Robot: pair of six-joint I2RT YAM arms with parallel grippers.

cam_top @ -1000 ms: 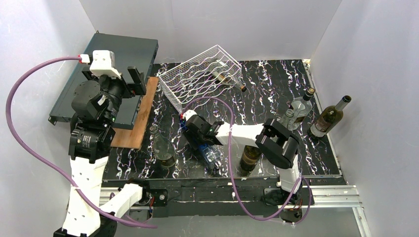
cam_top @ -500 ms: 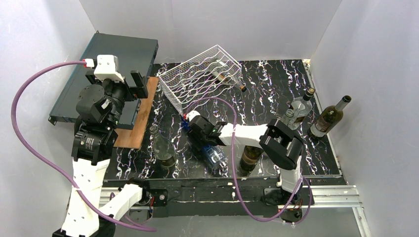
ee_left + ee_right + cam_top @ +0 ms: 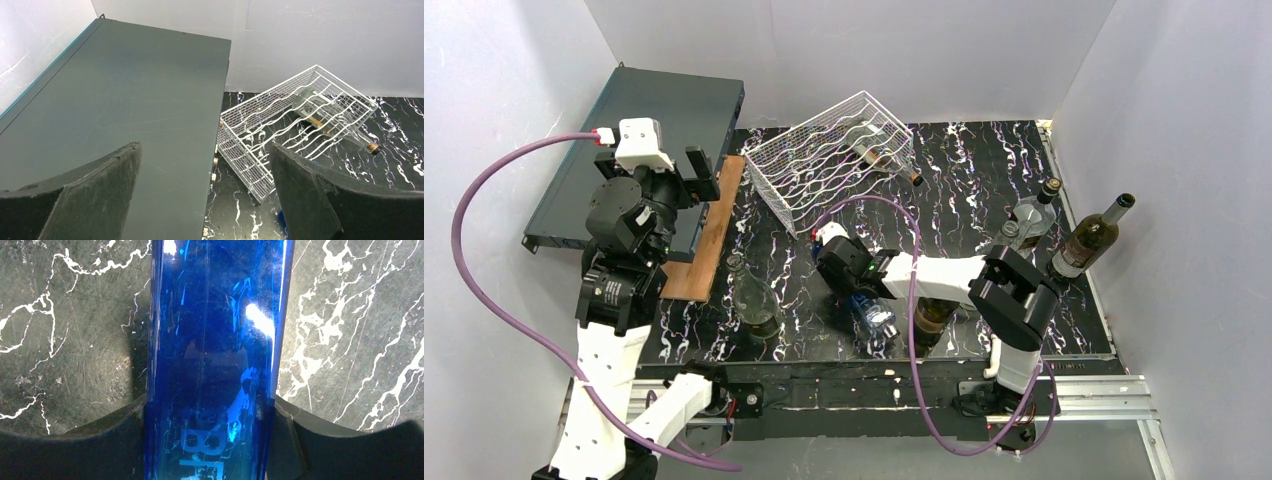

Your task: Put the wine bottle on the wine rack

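The wine bottle (image 3: 215, 340), smooth translucent blue glass, lies lengthwise near the front edge of the black, white-veined table (image 3: 984, 170). Its far end is close to the wine rack (image 3: 829, 160), a tilted white wire box with wavy tiers. The right gripper (image 3: 849, 285) clamps the bottle's sides. The left gripper (image 3: 205, 190) hangs spread above a flat dark grey box (image 3: 125, 100). Plain white walls (image 3: 924, 50) enclose the table.

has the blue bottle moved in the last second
Yes. The blue bottle, held in the right fingers, has slid right across the table, toward the standing brown bottle.
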